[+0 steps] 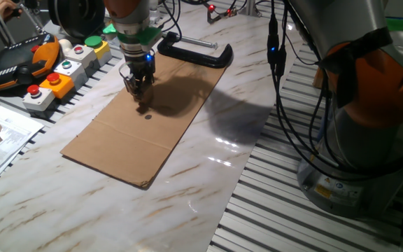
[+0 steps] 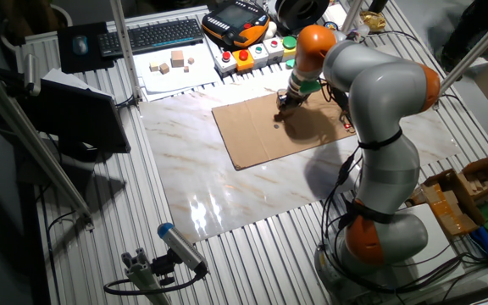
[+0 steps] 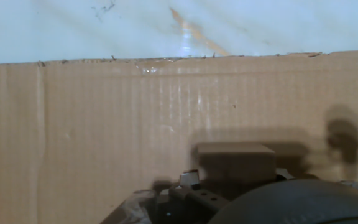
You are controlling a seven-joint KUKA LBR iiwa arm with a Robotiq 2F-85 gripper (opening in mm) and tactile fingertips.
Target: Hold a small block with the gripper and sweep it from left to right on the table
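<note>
Hand view shows the gripper (image 3: pixel 235 186) clamped on the small block (image 3: pixel 235 160), just above the cardboard sheet (image 3: pixel 104 137) beside the C-clamp (image 1: pixel 194 50).

Robot lab: slatted aluminium bench (image 2: pixel 252 254), push-button boxes (image 1: pixel 51 77) (red, green), keyboard (image 2: pixel 163 34), teach pendant (image 1: pixel 16 64).

Glossy marble-look table (image 1: pixel 208 175); matt corrugated cardboard sheet (image 1: pixel 138 133), faintly ribbed; ribbed metal slats (image 1: pixel 285 217); matt wooden small block (image 3: pixel 235 160).
</note>
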